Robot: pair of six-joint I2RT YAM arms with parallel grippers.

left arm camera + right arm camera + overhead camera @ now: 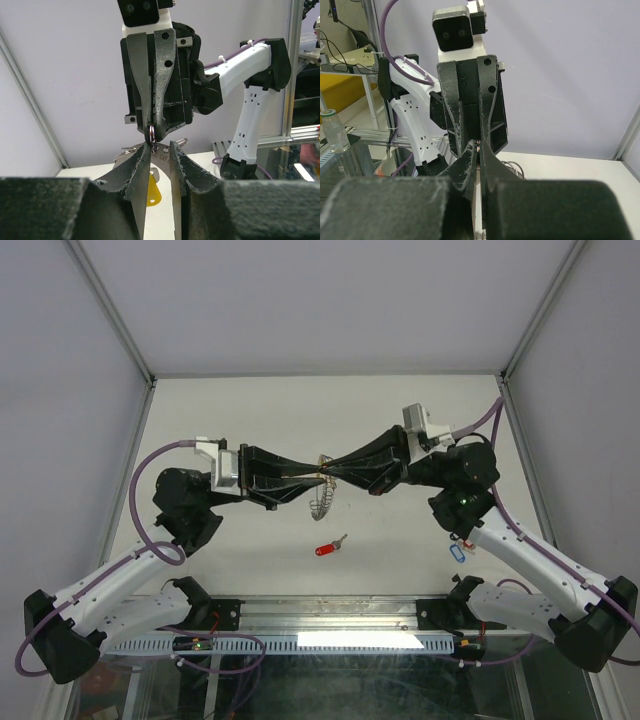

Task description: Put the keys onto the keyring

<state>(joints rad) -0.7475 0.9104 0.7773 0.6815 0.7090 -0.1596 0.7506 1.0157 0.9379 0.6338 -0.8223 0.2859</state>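
- Keyring (320,502): silvery coiled wire loop, hanging just below both gripper tips.
- Right gripper (333,473): clamped on its wire.
- Left gripper (317,477): jaws narrowly apart.

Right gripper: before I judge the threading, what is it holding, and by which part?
The right gripper is shut on a thin metal ring, pinched by its upper part; the silvery-grey coiled wire keyring hangs just below.

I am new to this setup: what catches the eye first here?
The left end effector and the right end effector meet tip to tip above the middle of the table, with the coiled keyring hanging below them. A red-tagged key lies on the table toward its near edge.
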